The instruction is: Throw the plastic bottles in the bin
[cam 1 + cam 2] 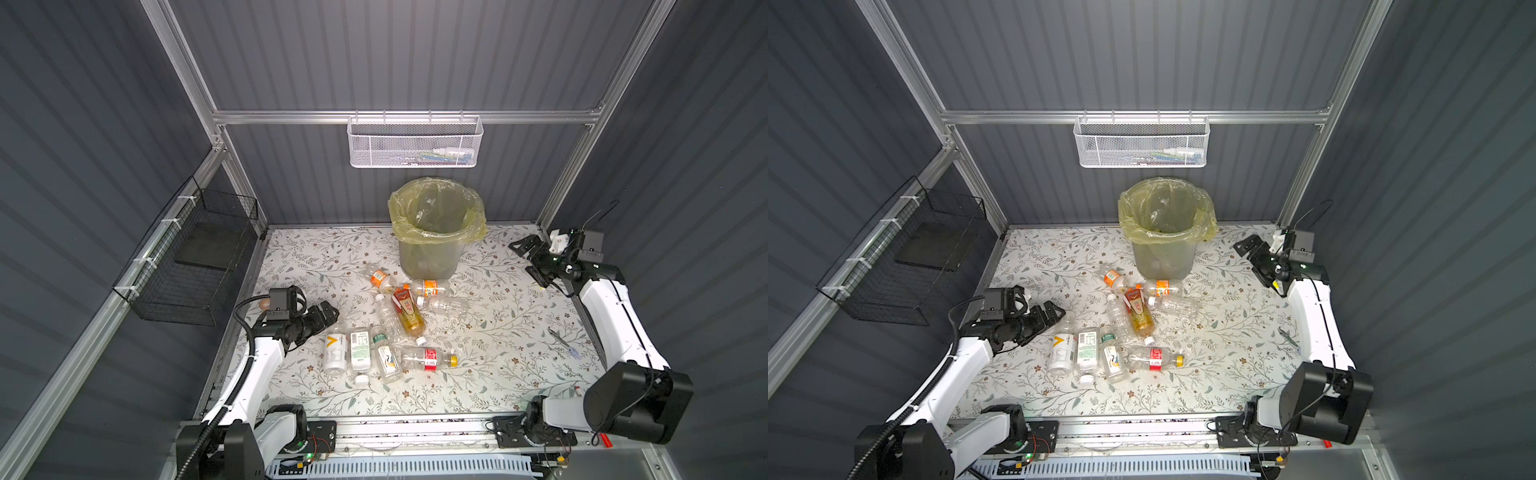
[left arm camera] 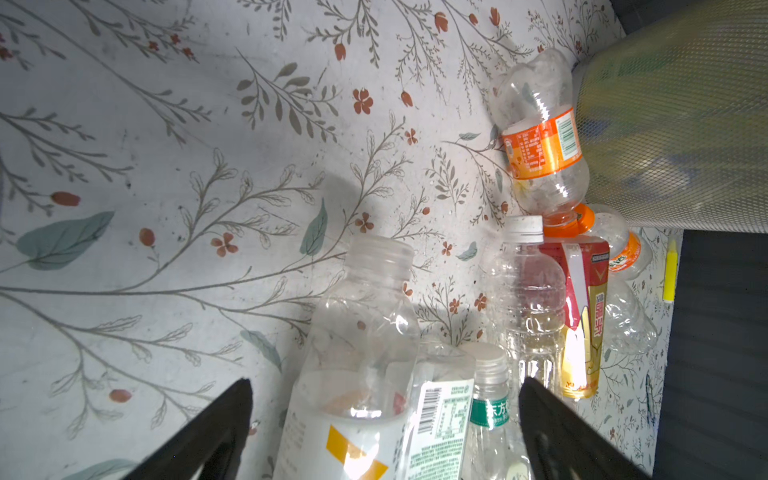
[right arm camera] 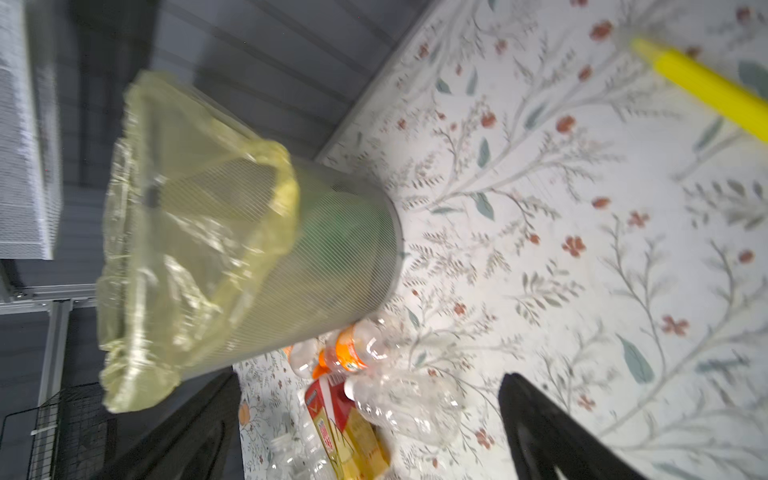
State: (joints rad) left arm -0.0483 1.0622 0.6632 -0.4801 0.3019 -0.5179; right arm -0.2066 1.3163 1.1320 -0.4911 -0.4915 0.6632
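1. Bottles (image 1: 409, 316) are scattered on the table (image 1: 498, 332) before the bin (image 1: 428, 257).
2. The left hand (image 1: 328, 312) is held wide beside them, likely for grasping.
3. The right hand (image 1: 525, 262) is held wide, empty, near the bin.

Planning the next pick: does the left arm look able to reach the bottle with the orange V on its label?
Probably yes. The left gripper hangs open right by the neck of the orange-V bottle, with nothing lying over it. A green-printed bottle lies against its side and may get nudged.
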